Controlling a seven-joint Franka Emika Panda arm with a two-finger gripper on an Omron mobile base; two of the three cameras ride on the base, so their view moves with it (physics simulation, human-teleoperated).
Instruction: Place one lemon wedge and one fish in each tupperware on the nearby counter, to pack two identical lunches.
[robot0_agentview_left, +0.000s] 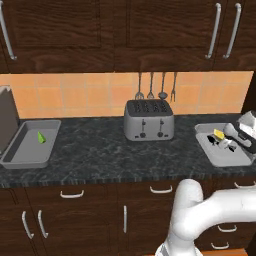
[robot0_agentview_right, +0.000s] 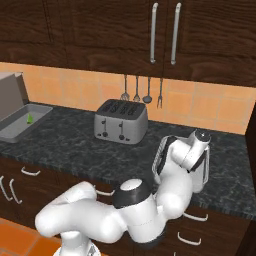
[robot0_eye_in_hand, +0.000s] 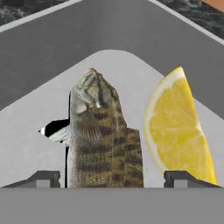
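Fish: 1, lying in right tupperware beside 1 yellow lemon wedge at its 3 o'clock | left tupperware: 1 green wedge | counter: 2 tupperwares | gripper: low over fish, fingers spread wide, nothing held.

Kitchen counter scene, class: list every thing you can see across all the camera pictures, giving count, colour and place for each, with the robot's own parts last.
counter: one, black speckled, over brown drawers
tupperware: two, grey; left one at counter's left end, right one at right end under the hand
lemon wedges: two; greenish one in left tupperware, yellow one in right tupperware
fish: one, brown mottled, in right tupperware beside yellow wedge
toaster: one, silver, mid-counter by wall
utensils: four, dark metal, hanging on orange tiles
cabinets: dark brown, above
gripper: one, open, over the fish
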